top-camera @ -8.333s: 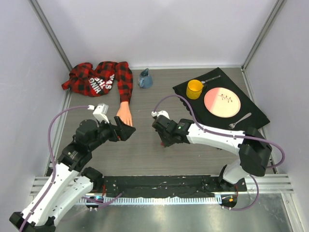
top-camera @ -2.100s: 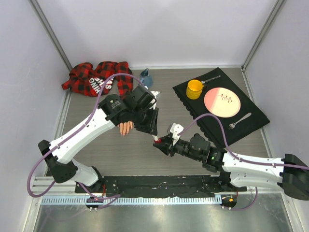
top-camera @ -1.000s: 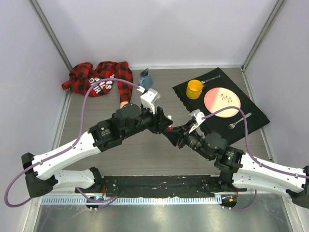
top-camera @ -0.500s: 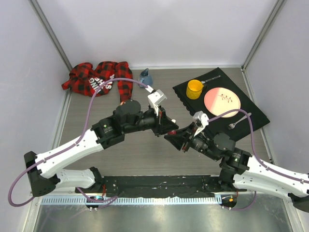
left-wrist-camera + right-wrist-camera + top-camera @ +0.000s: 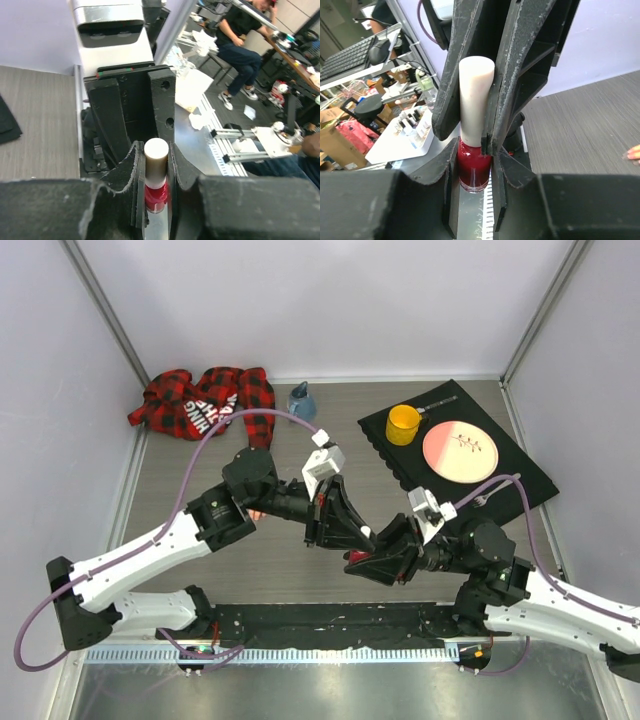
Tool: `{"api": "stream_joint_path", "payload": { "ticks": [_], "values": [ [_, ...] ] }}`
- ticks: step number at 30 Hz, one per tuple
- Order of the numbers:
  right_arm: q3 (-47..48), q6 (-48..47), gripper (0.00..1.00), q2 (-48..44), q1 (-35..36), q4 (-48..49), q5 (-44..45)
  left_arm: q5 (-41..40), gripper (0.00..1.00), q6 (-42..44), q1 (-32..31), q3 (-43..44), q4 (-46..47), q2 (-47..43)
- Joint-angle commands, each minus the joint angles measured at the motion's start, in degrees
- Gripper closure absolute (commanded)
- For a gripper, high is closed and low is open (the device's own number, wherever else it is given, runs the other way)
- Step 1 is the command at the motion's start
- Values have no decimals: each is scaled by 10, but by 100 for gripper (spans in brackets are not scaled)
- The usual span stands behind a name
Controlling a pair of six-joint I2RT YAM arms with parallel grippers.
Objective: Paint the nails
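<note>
Step in hand, by my reading: opening the polish, not yet painting. Bottle [image 5: 472,171] is held off the desk [image 5: 330,410], low centre of the top view, between the two arms. Right fingers [image 5: 449,190] are closed narrow on its red body. Left fingers [image 5: 451,75] are clamped on the white cap [image 5: 475,95] higher up. Cap sits on the bottle and no brush shows.

Nails [image 5: 627,151] are on the mannequin hand [image 5: 636,152], which lies on the desk left of centre, mostly hidden under the left arm [image 5: 150,545]. Only fingertips show, at the right edge of the right wrist view. Paint on them cannot be told.

Next move calls for twisting the cap off while the body is held firm, then lifting straight to clear the brush.
</note>
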Motion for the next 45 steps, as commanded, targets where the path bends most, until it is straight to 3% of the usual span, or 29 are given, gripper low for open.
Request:
{"api": "stream_joint_path", "payload": {
  "ticks": [1,2,3,5,7,8,9,16,21,27,36,40,45],
  "values": [
    [28,-27,99,-32,3,-36,69,-51,96,30,-5,28,-59,-46],
    [38,-31,99,-34,4,-66,88,-83,68,44,-5,38,-95,-49],
    [45,-38,99,-34,4,-83,132,-142,55,52,-5,54,-120,-56],
    [64,-55,99,-29,4,-130,185,-199,40,55,-5,59,-163,-67],
    [76,-73,99,-21,4,-153,255,-290,34,46,-5,50,-167,-87],
    [86,-78,99,-8,4,-174,273,-326,15,36,-5,46,-167,-93],
    [90,-84,99,-2,3,-179,287,-373,13,32,-5,39,-167,-99],
    [127,-122,99,66,4,-194,378,-514,20,7,-12,43,-146,-60],
    [123,-139,99,65,4,-184,358,-510,28,46,-24,61,-140,-25],
    [101,-134,99,22,4,-184,240,-373,32,63,-24,53,-130,-40],
    [91,-97,99,-6,4,-129,63,-137,39,-16,-14,7,31,-49],
    [96,-81,99,-1,4,-96,29,-75,42,-63,-14,18,70,-25],
    [98,-75,99,9,4,-82,15,-52,49,-83,-14,24,81,-19]
  ]
}}
